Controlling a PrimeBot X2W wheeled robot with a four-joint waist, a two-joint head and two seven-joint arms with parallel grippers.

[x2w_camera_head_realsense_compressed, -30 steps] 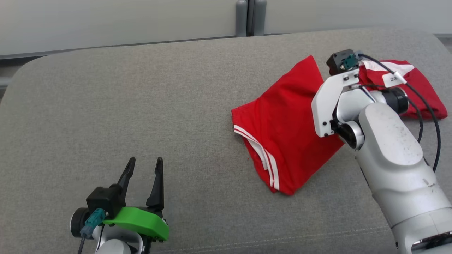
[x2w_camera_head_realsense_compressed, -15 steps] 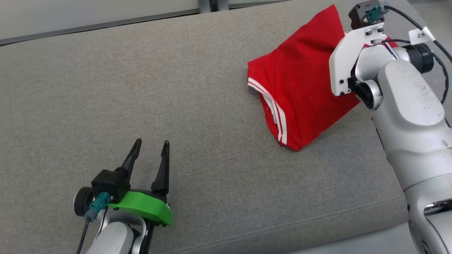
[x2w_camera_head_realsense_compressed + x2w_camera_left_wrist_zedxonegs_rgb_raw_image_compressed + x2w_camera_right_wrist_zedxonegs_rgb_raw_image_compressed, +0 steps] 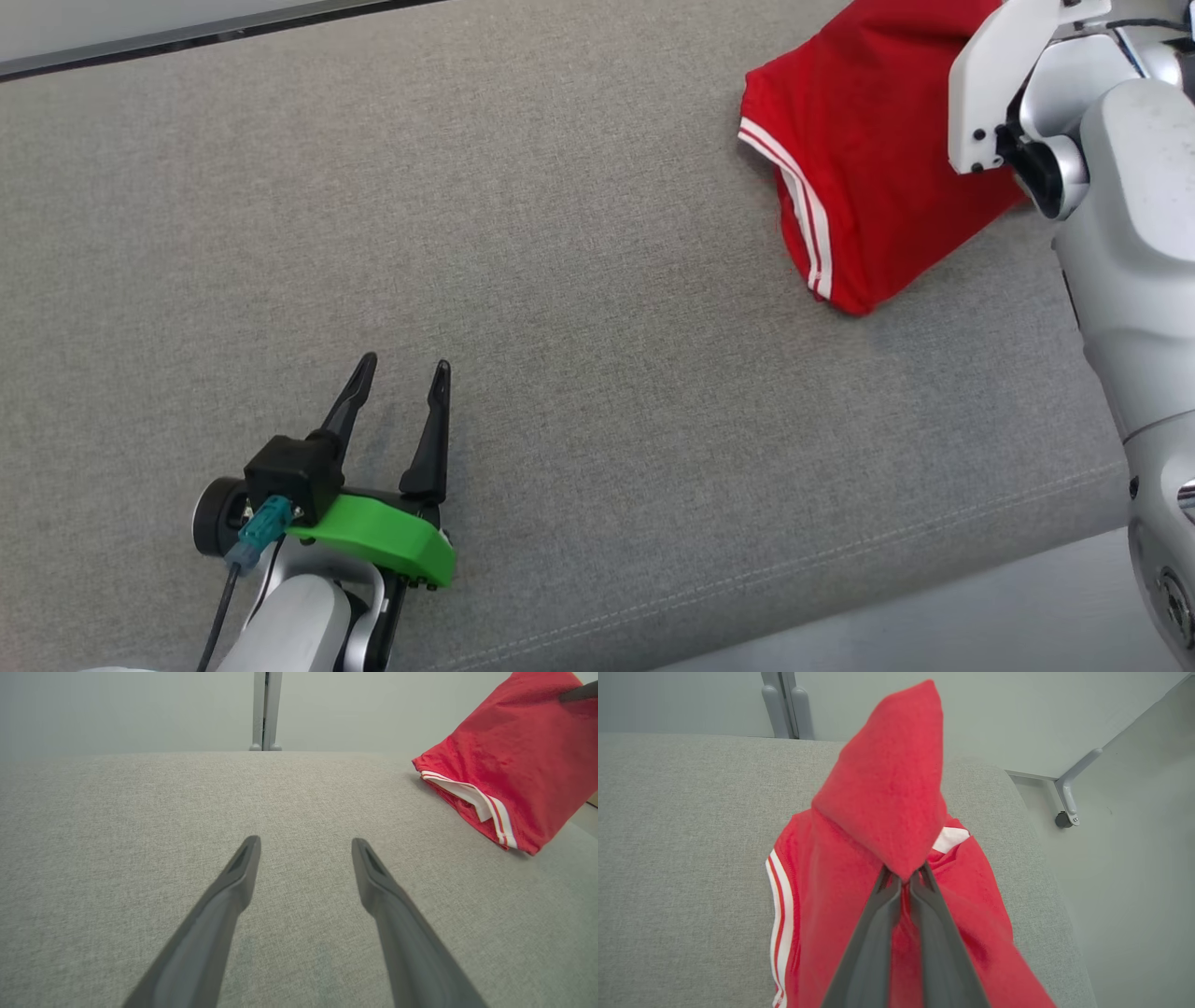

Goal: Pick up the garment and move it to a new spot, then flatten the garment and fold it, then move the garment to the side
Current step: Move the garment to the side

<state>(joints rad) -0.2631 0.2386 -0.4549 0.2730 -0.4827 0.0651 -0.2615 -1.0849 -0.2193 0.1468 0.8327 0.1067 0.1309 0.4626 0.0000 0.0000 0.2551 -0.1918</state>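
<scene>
Right wrist view: your right hand [image 3: 906, 879] is clamped shut on a raised fold of the garment [image 3: 882, 793], ready for carrying. Far to its left, your left hand [image 3: 404, 362] hovers wide open, empty.

Grey fabric surface [image 3: 560, 233] was bare across its left and middle, near edge to far edge: open run for a gripper. Left gripper [image 3: 404, 364] sat low by the near edge on the left, fingers spread, bare fabric between and ahead of them. Obstacles were all at the far right corner: red garment [image 3: 878, 159], bunched and partly lifted, pinched in the closed right gripper [image 3: 906, 882], and the pale right arm [image 3: 1130, 233] reaching over the right edge, blocking entry from that side. Garment's left flank and near tip were reachable over bare fabric.
</scene>
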